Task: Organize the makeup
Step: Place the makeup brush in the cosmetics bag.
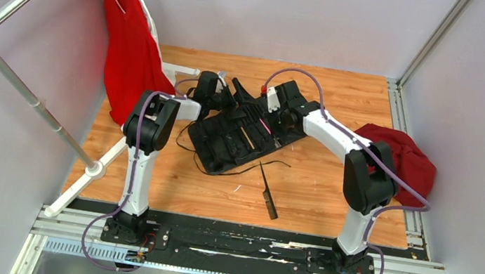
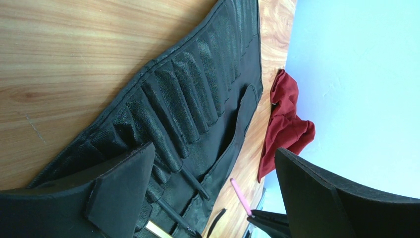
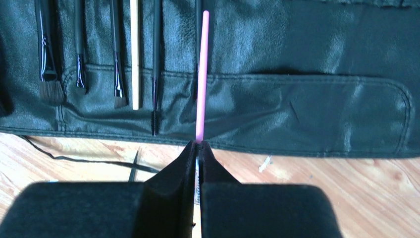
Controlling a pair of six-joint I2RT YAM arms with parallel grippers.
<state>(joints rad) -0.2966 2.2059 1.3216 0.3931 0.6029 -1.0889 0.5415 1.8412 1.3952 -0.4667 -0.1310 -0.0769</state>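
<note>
Pink thin makeup brush (image 3: 202, 74) clamped by its near end in closed R gripper (image 3: 199, 145), shaft lying over black slotted fabric roll (image 3: 307, 59) beside tucked brushes (image 3: 134, 49); prob. light, stiff, slick, so end-grip ok if kept straight; L gripper (image 2: 213, 151) open, empty.

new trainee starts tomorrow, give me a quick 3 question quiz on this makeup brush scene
1. True or false: the right gripper is shut on the pink brush.
2. Where is the loose black comb? A) on the bare table, nearer the arm bases than the black roll B) slotted in the roll C) in the right gripper
3. Fill in: the left gripper has its jaws ____.
Key: 1 true; 2 A; 3 open.
</note>
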